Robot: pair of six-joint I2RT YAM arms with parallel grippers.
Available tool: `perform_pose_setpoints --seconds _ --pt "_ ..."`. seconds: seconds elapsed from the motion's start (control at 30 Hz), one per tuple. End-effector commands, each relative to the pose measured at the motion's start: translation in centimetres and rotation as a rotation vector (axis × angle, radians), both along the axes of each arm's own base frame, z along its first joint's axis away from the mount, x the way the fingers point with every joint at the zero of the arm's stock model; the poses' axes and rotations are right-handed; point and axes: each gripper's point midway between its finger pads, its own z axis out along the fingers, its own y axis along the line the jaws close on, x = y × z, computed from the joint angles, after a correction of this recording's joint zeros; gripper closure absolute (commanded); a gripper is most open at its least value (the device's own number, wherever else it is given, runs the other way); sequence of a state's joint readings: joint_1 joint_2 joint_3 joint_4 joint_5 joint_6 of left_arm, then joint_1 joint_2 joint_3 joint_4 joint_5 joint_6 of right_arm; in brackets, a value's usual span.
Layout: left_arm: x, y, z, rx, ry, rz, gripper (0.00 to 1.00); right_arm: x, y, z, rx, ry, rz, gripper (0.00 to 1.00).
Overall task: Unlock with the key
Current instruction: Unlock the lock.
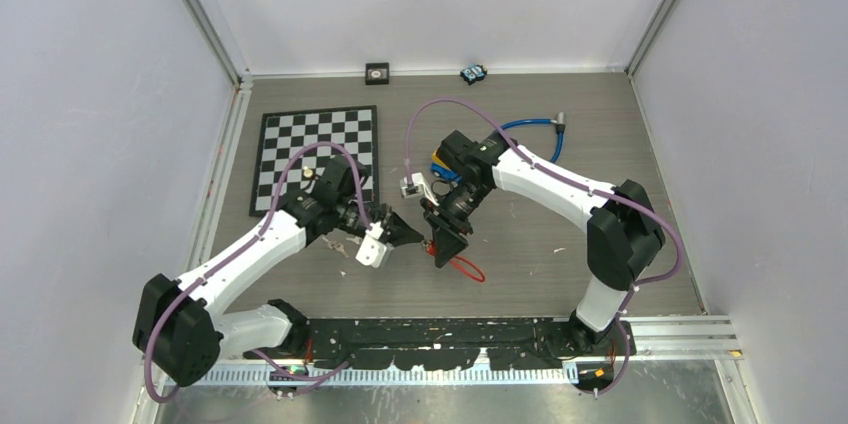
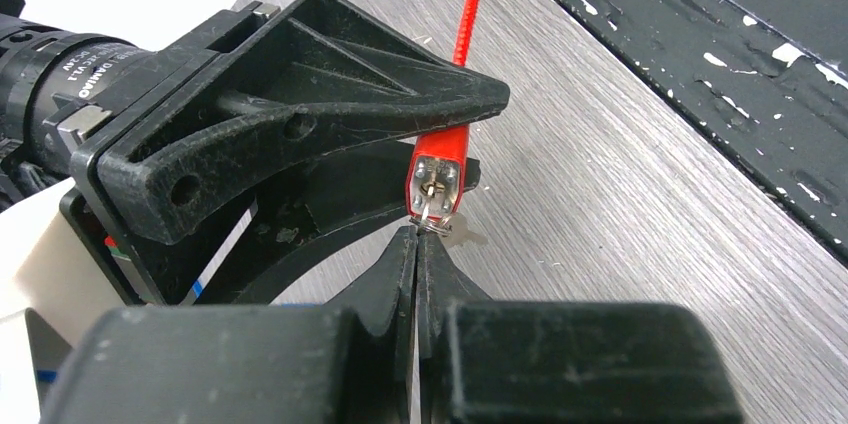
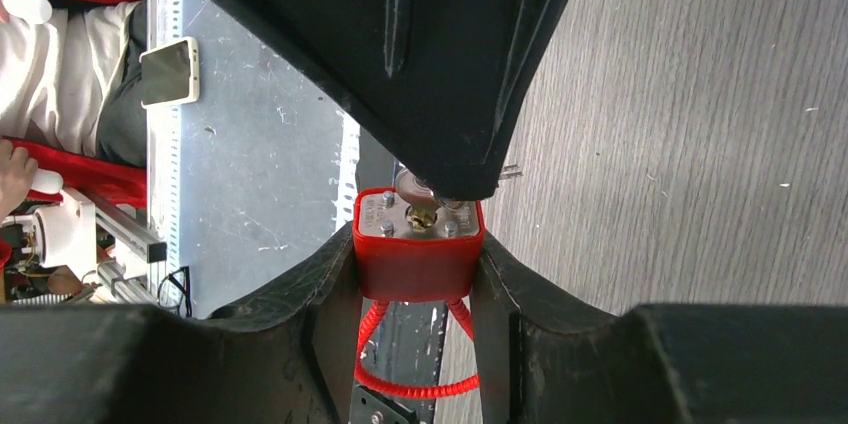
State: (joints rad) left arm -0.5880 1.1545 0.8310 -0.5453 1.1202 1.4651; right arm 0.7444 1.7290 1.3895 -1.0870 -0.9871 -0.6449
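Largely hidden key (image 2: 458, 234) between padlock (image 2: 438, 154), left hand (image 2: 416, 244)

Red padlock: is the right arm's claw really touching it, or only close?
Touching. The right wrist view shows the red padlock clamped between both fingers of the right gripper, no gap either side.

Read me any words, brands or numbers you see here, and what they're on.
"DAMIAO": white print on the black wrist motor; the line beside it is too blurred to read.
On the red padlock: no lettering shows.
The square box and blue item by the back wall: too small to read.
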Motion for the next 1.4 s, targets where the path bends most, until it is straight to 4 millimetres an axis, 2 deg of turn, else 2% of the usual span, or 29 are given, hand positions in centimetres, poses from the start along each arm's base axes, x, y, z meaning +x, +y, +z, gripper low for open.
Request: perform_pose_setpoints --seconds 0.0,0.2,0.6,0.87,1.1,1.17,1.27,1.37 --pt "-1.4 -0.8 -0.1 -0.030 0.021 -0.052 1.00 1.0 1.2 1.4 0.050 -0.048 -0.010 0.99" --pt "-2.3 -1.0 -1.0 -0.009 0.098 -0.045 1.00 2.4 1.3 1.0 0.016 -0.108 -0.067 0.99" --pt "-1.9 -2.9 -0.5 -0.070 0.399 0.029 1.00 4.4 1.4 2.1 0.028 -0.255 -0.131 1.00" --pt "-3.3 -3.0 -2.5 -0.003 0.262 -0.014 1.00 3.9 1.4 2.3 0.038 -0.234 -0.096 1.00" --pt "-2.3 -2.7 -2.7 0.036 0.192 0.037 1.00 3.8 1.0 1.7 0.017 -0.228 -0.088 1.00" --pt "-1.7 -2.5 -2.4 0.052 0.179 0.069 0.90 3.7 0.7 1.3 0.004 -0.235 -0.086 1.00" --pt "-0.9 -1.9 -1.9 0.056 0.156 0.122 0.65 3.9 0.2 0.7 -0.021 -0.261 -0.085 1.00" --pt "0.1 -1.0 -1.4 0.057 0.183 0.192 0.51 4.5 -0.2 0.2 -0.042 -0.304 -0.106 1.00"
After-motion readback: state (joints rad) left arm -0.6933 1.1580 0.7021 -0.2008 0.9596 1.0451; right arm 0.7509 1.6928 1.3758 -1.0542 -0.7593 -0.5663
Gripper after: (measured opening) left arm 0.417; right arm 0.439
